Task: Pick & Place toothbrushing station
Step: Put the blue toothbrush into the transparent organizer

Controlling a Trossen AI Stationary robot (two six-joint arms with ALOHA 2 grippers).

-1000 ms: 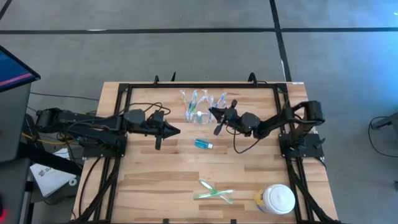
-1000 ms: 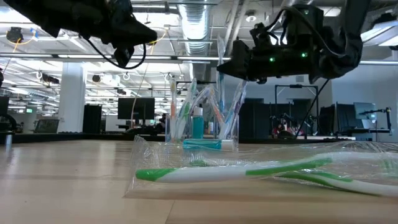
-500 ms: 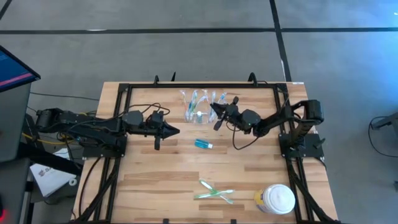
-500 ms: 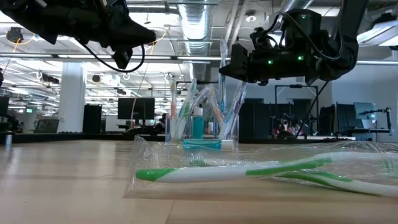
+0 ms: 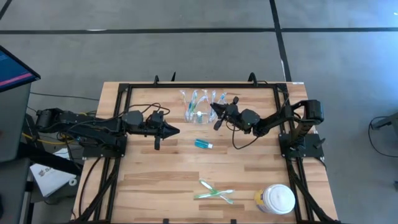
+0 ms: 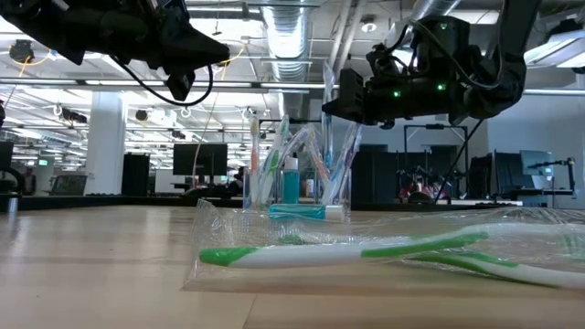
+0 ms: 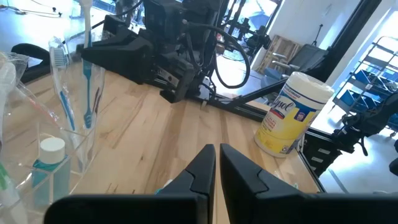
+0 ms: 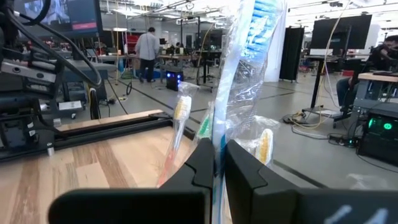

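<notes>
Right gripper (image 5: 214, 112) edged toward holder (image 5: 200, 107), jaws clamping wrapped toothbrush (image 8: 239, 74), upright.

Two dark, nearly black jointed arms are seen, each mounted on a black base plate. Loose black cables are looped along the links. The left gripper (image 5: 176, 130) and right gripper (image 5: 212, 109) are formed of tapered black fingers. Small green indicator lights are shown on the right wrist housing.

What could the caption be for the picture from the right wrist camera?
Right gripper shut on a plastic-wrapped blue toothbrush, above other toothbrushes and the wooden table.
</notes>
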